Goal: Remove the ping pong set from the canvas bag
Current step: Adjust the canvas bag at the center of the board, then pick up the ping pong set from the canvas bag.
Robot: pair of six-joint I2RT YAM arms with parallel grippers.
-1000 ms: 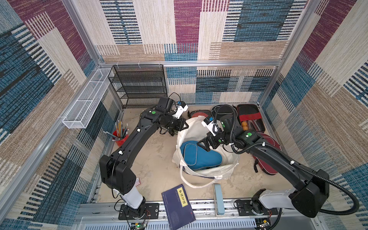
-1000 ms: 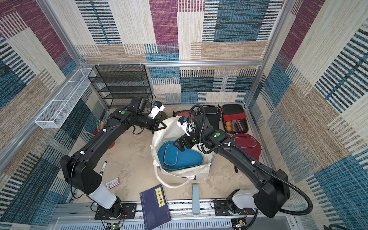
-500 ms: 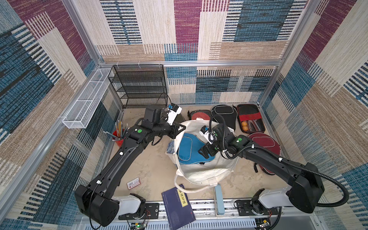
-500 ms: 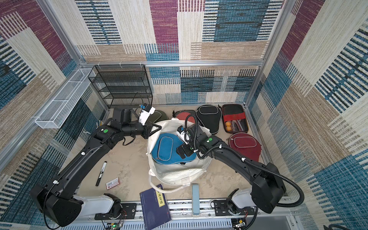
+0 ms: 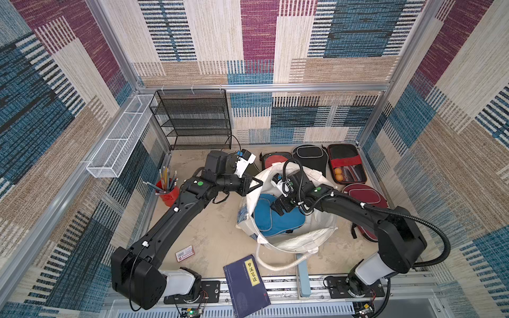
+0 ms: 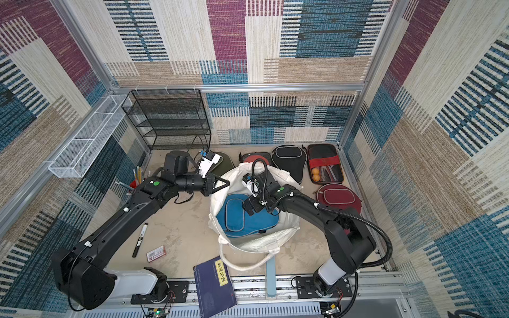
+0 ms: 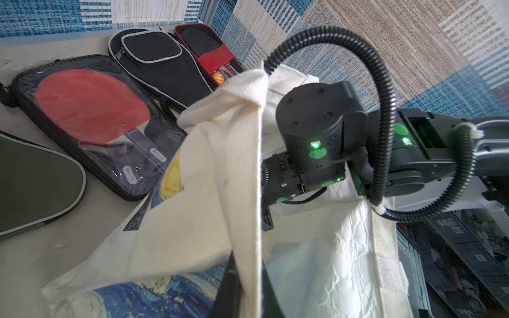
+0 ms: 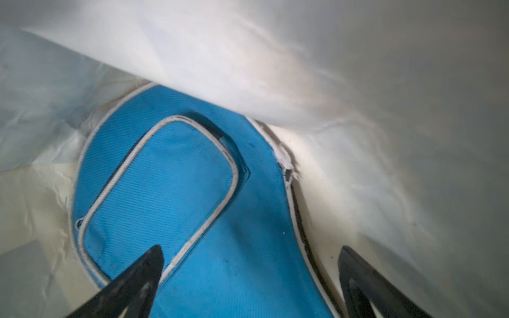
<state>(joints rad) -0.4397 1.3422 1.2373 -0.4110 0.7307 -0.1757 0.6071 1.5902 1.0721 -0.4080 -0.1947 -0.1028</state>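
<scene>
The blue case (image 5: pixel 264 217) is the only piece of the ping pong set seen inside the canvas bag (image 5: pixel 303 242). The maroon case (image 5: pixel 363 196) and the others are laid on the desk (image 5: pixel 214 234) beside and behind the bag. The bag's rim is pinched by the left gripper (image 5: pixel 254 184), pressed together on the fabric, so the mouth is held open. The right gripper (image 5: pixel 278 208) is spread wide just above the blue case.

The step is judged best done if the jaws are lowered astride the case's narrower end and closed on the case alone, not on the lining. The case is then to be drawn up through the mouth while the rim is held taut.

In the right wrist view one fingertip (image 8: pixel 154 256) is shown over the blue face and the other beyond the piped edge, over white lining. This is hidden by the arm in both top views. In the left wrist view the pinched fabric and the clear case (image 7: pixel 91 110) with its red paddle are shown close, but the blue case is not seen.
</scene>
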